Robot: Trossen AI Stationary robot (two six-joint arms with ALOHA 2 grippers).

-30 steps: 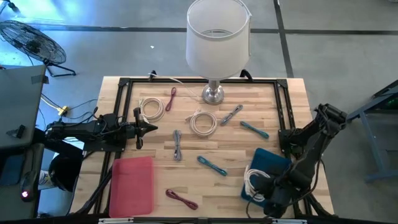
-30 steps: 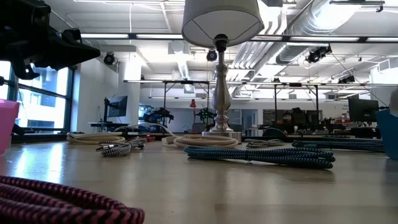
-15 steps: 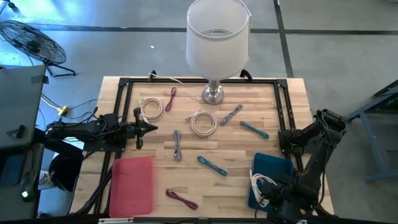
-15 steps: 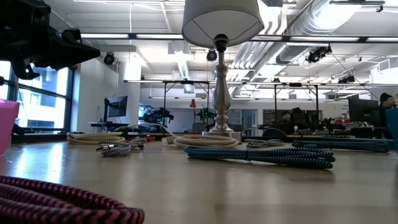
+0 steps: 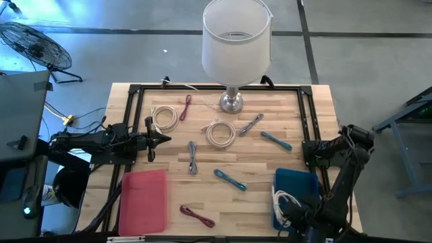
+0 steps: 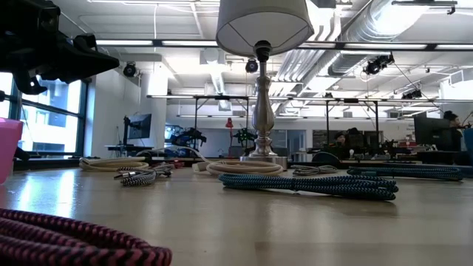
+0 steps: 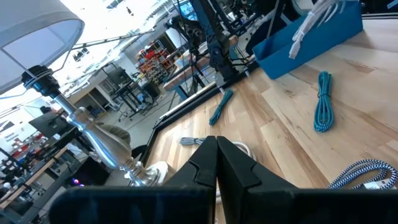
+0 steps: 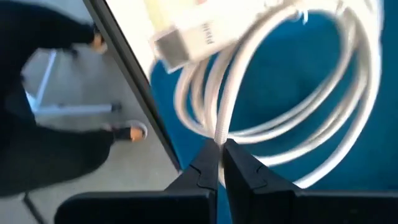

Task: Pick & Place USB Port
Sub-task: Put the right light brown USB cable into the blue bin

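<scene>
Right gripper (image 8: 219, 152) is pinched on the white USB cable (image 5: 282, 202), dangling it over the blue bin (image 5: 297, 182) at the table's near right corner. Left gripper (image 5: 164, 139) sits pressed together at the left edge. Lamp (image 5: 233, 101) stands at the far edge, pink bin (image 5: 143, 199) at the near left corner, and loose cables (image 5: 230, 179) clutter the middle.

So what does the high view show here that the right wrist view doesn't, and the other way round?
Only the high view shows the lamp, the pink bin, the loose cables on the table and the left gripper waiting shut near the table's left edge. Only the right wrist view shows the right gripper shut on a strand of the white cable, its connector, and a person's shoes beyond the table edge. Both show the white cable over the blue bin.
</scene>
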